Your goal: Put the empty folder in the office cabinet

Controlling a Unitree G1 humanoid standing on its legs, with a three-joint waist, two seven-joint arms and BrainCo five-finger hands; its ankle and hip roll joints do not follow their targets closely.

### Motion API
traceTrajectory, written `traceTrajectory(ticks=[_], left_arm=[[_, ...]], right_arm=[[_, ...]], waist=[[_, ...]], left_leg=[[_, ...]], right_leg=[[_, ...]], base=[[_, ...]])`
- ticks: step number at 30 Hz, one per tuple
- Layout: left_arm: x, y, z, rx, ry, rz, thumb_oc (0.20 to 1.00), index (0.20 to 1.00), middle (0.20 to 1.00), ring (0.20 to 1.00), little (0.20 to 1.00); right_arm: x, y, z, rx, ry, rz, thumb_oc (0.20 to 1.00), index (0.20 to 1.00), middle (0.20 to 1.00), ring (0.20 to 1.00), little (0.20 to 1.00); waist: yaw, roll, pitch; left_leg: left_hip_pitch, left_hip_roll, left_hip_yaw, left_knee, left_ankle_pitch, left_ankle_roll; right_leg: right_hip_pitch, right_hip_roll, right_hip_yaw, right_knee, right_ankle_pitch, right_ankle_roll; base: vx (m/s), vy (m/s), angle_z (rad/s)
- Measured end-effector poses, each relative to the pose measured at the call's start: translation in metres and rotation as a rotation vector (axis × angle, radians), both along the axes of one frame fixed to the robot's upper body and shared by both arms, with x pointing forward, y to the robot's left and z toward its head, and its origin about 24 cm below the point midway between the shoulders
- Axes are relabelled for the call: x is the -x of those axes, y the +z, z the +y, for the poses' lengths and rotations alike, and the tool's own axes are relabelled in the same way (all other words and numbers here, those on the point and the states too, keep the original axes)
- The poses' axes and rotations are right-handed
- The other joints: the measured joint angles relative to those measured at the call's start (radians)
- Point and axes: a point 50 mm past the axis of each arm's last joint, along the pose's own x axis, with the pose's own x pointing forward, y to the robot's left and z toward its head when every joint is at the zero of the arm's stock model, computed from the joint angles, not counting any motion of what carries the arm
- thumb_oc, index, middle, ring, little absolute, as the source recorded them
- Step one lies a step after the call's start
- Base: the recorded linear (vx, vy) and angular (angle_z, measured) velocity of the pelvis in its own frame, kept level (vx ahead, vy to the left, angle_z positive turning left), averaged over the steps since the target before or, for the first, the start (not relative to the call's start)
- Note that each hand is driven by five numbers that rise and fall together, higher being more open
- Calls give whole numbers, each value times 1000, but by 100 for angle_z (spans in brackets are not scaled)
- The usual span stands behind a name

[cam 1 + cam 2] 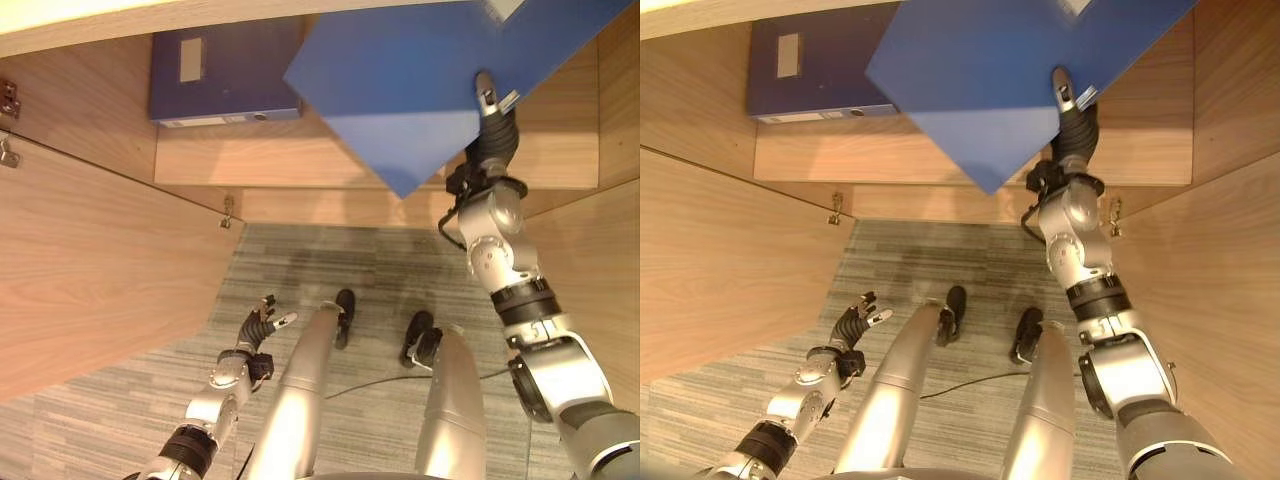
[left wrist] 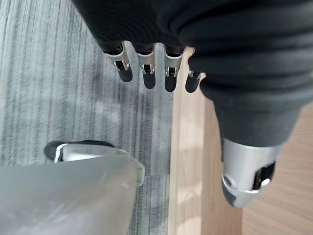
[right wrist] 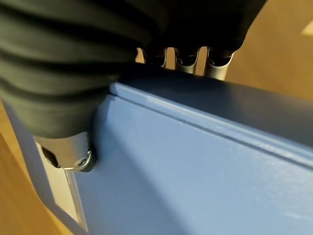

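Observation:
A big blue folder (image 1: 400, 80) hangs tilted in the air in front of the wooden cabinet's shelf (image 1: 250, 165), one corner pointing down. My right hand (image 1: 490, 130) is raised and shut on its right edge. In the right wrist view the fingers (image 3: 188, 61) hook over the folder's (image 3: 195, 171) edge and the thumb (image 3: 68, 152) presses on its face. My left hand (image 1: 258, 328) is low at the left over the carpet, open and holding nothing, with its fingers (image 2: 146, 68) straight.
A darker blue folder (image 1: 225, 75) lies flat on the shelf at the back left. An open wooden cabinet door (image 1: 90, 260) stands on the left and a wooden panel (image 1: 600, 280) on the right. Grey carpet (image 1: 380, 270) lies between them.

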Motion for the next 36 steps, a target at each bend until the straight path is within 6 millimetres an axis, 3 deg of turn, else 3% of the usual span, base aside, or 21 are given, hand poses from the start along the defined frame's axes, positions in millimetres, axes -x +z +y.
traceTrajectory(ticks=[2,6,9,14,21,36], left_arm=[[0,3,-3,-1,-15,-12,1000,1000,1000,1000,1000],[-1,6,-11,-6,-45,-20,1000,1000,1000,1000,1000],[0,4,-18,-14,-76,-4,1000,1000,1000,1000,1000],[-4,8,-21,-15,-91,-17,1000,1000,1000,1000,1000],[-2,6,-21,5,-78,3,1000,1000,1000,1000,1000],[13,-7,-18,-1,-75,62,1000,1000,1000,1000,1000]], right_arm=[[-6,8,-20,-154,-72,19,200,200,200,200,200],[-16,-3,-47,-386,-164,112,200,200,200,200,200],[-18,-13,-58,-459,-190,140,200,200,200,200,200],[-19,-15,-66,-620,-166,128,200,200,200,200,200],[-21,-30,-67,-678,-177,189,200,200,200,200,200],[-22,-27,-67,-693,-188,196,200,200,200,200,200]], waist=[[30,7,-7],[44,10,-9],[48,12,-10],[55,14,-13],[65,23,-43],[107,60,-74]], left_leg=[[-22,-2,-1,14,-1,1],[-54,-15,-3,37,-6,7],[-58,-17,-1,46,-4,4],[-57,-28,-6,44,-9,11],[-49,-33,-8,43,-9,10],[-55,-47,-22,48,-6,6]], right_leg=[[-21,-5,0,15,-5,-1],[-53,-21,0,50,-23,-4],[-55,-27,1,59,-26,-5],[-55,-33,2,66,-29,-4],[-45,-38,2,71,-35,-4],[-48,-51,-7,90,-53,-2]], base=[[16,4,7],[6,-3,13],[0,0,0],[10,-8,6],[4,-1,1],[6,-1,4]])
